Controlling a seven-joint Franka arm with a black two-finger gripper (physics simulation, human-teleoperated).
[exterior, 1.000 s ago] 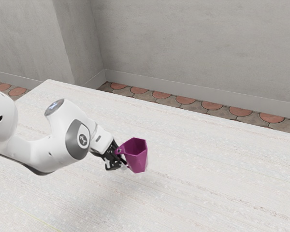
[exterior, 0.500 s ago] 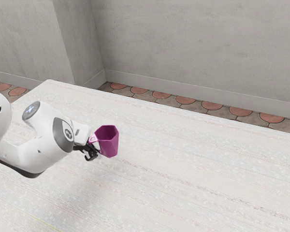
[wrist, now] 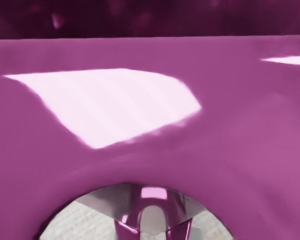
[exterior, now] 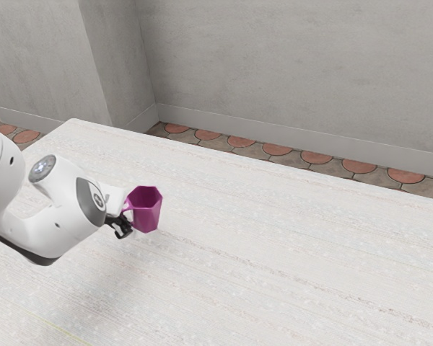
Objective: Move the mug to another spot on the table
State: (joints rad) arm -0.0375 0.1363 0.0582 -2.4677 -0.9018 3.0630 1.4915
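At the exterior view's left, the mug [exterior: 145,209] is gripped upright by the hand [exterior: 123,225], just to that view's right of it.

Grey concrete wall [exterior: 296,58] at the back, jutting wall corner [exterior: 112,58] toward the exterior view's left, pale baseboard [exterior: 296,135] along the wall's foot, terracotta scalloped floor tiles [exterior: 314,157] beside it.

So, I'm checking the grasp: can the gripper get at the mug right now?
Probably yes: the gripper is closed on the mug at its handle side, and nothing on the table stands between them.
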